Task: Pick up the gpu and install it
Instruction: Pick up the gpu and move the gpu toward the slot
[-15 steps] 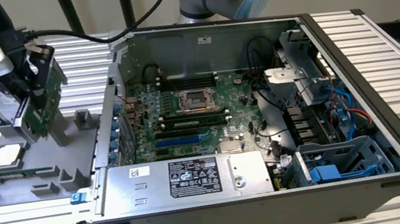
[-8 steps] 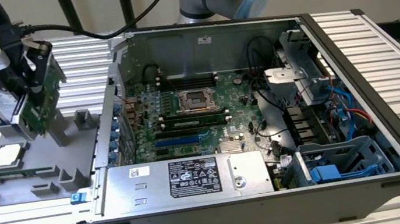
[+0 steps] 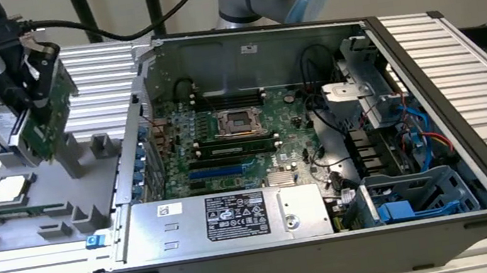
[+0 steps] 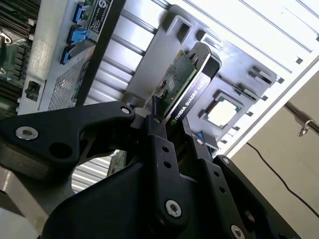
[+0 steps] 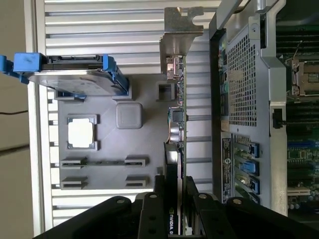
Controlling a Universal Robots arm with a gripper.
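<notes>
The gpu [image 3: 45, 132] is a thin green card with a black face and a metal end bracket. It stands on edge over the grey holder tray [image 3: 52, 199] at the exterior view's left, beside the open computer case [image 3: 271, 261]. My gripper [image 3: 33, 94] is shut on the card's upper edge. In the second wrist view the black fingers [image 4: 160, 144] clamp the gpu [image 4: 185, 82] from both sides. In the first wrist view the gpu [image 5: 179, 104] is edge-on between tray and case, held by the gripper [image 5: 175, 196]. Whether its lower edge still sits in the tray slot I cannot tell.
A silver hard drive in a blue frame [image 5: 75, 75] stands at the tray's far end, and a square processor chip [image 5: 81, 133] lies in a tray pocket. Inside the case are the green motherboard [image 3: 225, 146], a power supply [image 3: 226, 219] and cables [image 3: 415, 134]. The table is ribbed metal [image 3: 461, 56].
</notes>
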